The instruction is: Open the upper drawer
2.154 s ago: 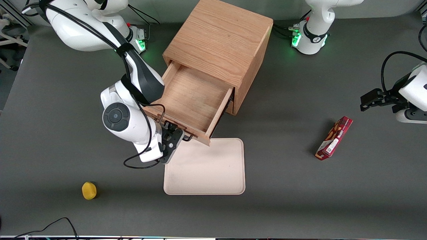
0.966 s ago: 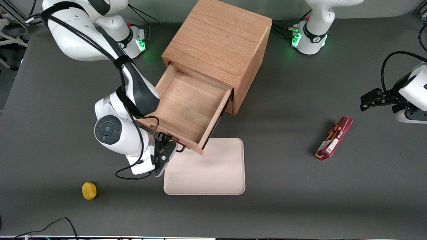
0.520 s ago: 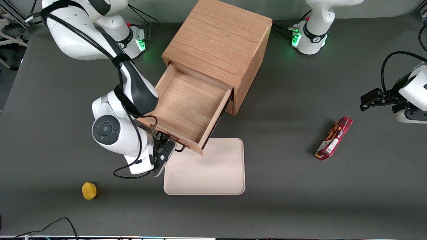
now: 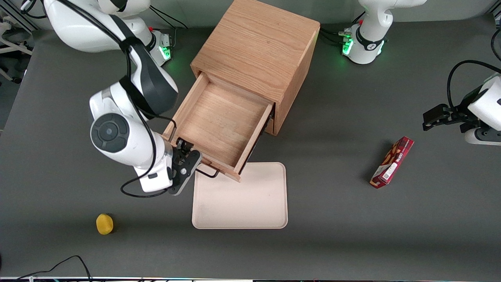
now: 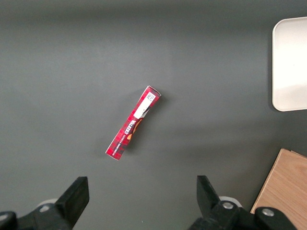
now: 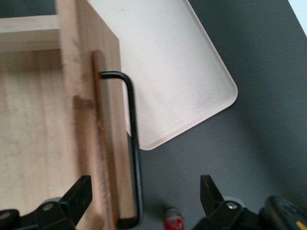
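The oak cabinet (image 4: 258,47) stands at the table's middle. Its upper drawer (image 4: 219,125) is pulled far out and shows a bare wooden floor. Its black wire handle (image 4: 208,173) sticks out from the drawer front over the tray's edge. My right gripper (image 4: 187,156) hangs at the handle's end nearer the working arm, fingers spread wide. In the right wrist view the handle (image 6: 134,143) runs along the drawer front (image 6: 112,120) between the two fingers of the gripper (image 6: 145,188), touching neither. The lower drawer is hidden under the upper one.
A beige tray (image 4: 240,196) lies in front of the drawer, also in the right wrist view (image 6: 172,72). A yellow fruit (image 4: 104,224) sits nearer the camera toward the working arm's end. A red snack box (image 4: 392,162) lies toward the parked arm's end. A small red round thing (image 6: 173,221) shows below the gripper.
The drawer came out a little more, then stopped. My gripper has risen and shifted along the handle toward the working arm's end, with the wrist drawn back.
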### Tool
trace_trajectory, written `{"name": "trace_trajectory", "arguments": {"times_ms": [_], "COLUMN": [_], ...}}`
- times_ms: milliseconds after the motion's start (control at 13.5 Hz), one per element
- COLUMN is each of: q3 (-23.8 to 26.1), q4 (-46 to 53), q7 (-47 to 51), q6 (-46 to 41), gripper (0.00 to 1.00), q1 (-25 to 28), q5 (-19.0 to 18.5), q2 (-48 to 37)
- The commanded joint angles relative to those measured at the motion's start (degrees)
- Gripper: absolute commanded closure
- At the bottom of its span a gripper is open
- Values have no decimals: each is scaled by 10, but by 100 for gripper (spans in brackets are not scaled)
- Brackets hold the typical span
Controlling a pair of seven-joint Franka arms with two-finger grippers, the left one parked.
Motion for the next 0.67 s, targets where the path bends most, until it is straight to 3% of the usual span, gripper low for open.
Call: {"name": "trace_trajectory", "arguments": {"times_ms": [0, 297, 446, 594], "q3": [0, 2, 2, 3], "q4": [11, -39, -70, -94], "q7": [29, 41, 38, 35], "q6": [-59, -71, -103, -134], "gripper": [0, 0, 0, 0], "q1": [0, -69, -129, -169], "q5": [-12, -5, 36, 41], "q2": [-48, -157, -205, -239]}}
